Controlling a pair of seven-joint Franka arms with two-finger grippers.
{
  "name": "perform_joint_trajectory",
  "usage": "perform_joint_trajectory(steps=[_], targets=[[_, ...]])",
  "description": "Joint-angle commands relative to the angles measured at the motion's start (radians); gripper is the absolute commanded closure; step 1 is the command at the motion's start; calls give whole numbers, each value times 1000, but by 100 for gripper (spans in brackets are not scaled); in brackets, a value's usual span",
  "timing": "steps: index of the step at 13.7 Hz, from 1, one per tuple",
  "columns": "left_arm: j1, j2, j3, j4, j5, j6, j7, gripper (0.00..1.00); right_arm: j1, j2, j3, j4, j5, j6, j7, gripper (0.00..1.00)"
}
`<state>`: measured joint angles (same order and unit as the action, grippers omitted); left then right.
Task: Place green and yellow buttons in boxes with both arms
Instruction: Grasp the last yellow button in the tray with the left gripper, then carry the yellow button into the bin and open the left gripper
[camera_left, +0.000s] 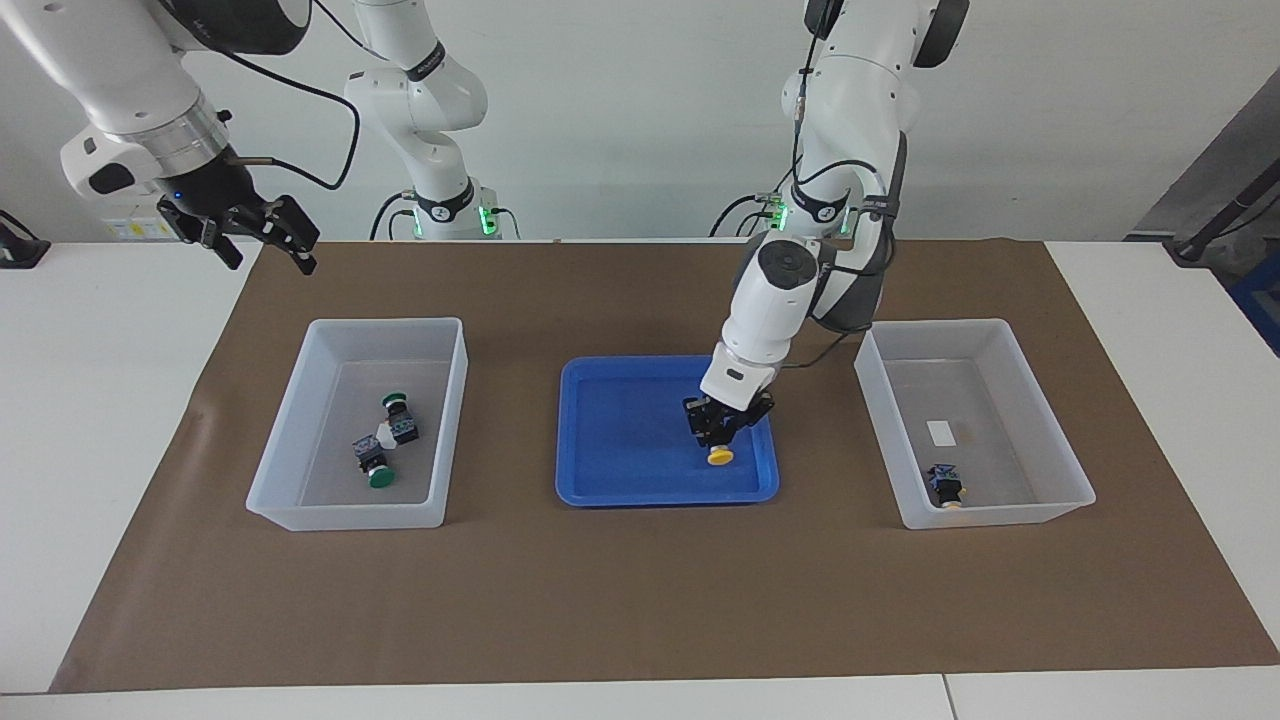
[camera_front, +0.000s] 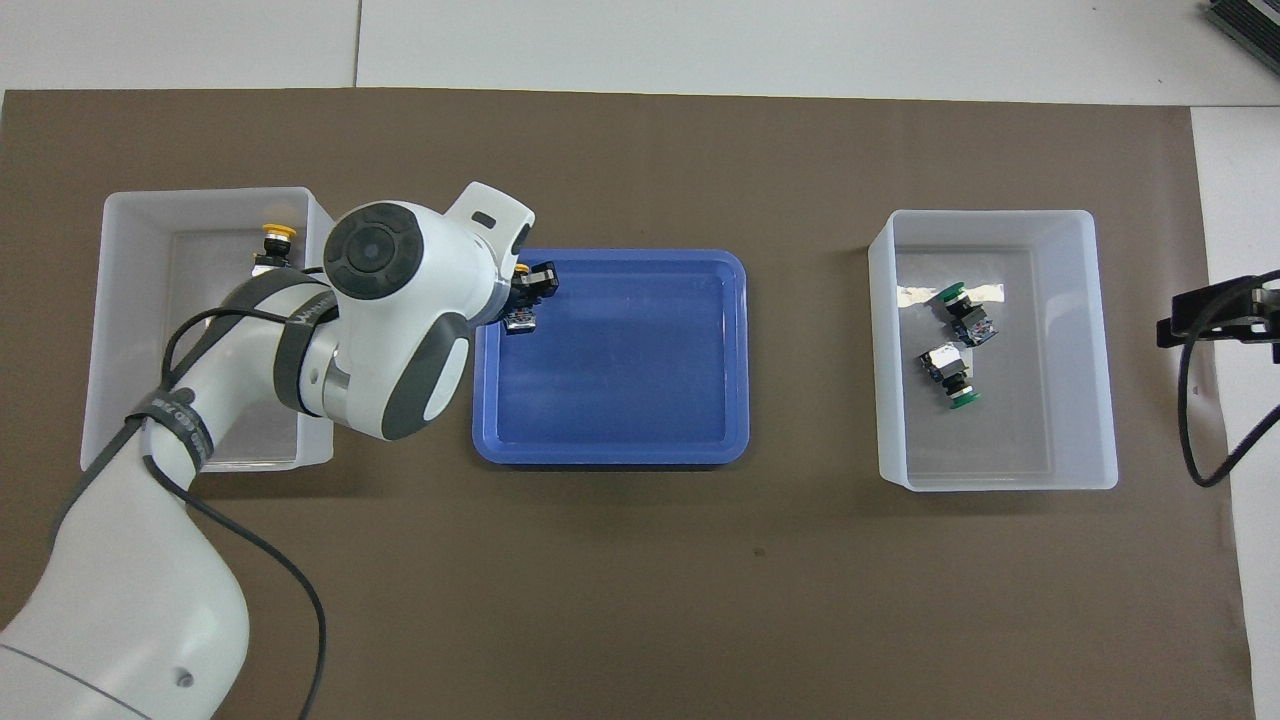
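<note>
Green buttons (camera_left: 385, 445): two in one box (camera_left: 300, 425). Yellow: one boxed (camera_left: 946, 486), one (camera_left: 719, 456) seemingly pinched by left gripper (camera_left: 722, 432) over the tray (camera_left: 610, 440); right gripper (camera_left: 262, 235) waits, fingers spread.

A brown mat (camera_left: 640, 600) (camera_front: 640, 560) covers most of the white tabletop (camera_left: 90, 400) (camera_front: 700, 40), whose bare surface shows at both ends and along the edge farthest from the robots. A shallow blue tray (camera_left: 600, 480) (camera_front: 620, 400) with rounded corners and a raised rim lies flat at the middle of the mat. A pale wall (camera_left: 620, 100) rises at the robots' end of the tabletop.
</note>
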<state>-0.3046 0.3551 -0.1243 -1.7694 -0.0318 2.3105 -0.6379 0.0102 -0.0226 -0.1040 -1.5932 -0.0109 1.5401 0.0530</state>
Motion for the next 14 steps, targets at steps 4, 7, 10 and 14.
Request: perform_joint_trajectory(steps=[4,7,10,14], targets=[[221,-38,-12,139,-3,-250,243,100,16,-17,30,-10,-31,3,-18,0],[329,-41,-12,136,-36,-273,484,100,16,-19,30,-13,-26,-6,-16,0],[413,-48,-8,127,-37,-287,663,100,13,-20,30,-13,-26,-17,-16,0],[478,-60,-3,58,-36,-202,799,100,16,-22,30,-16,-23,-27,-19,0]])
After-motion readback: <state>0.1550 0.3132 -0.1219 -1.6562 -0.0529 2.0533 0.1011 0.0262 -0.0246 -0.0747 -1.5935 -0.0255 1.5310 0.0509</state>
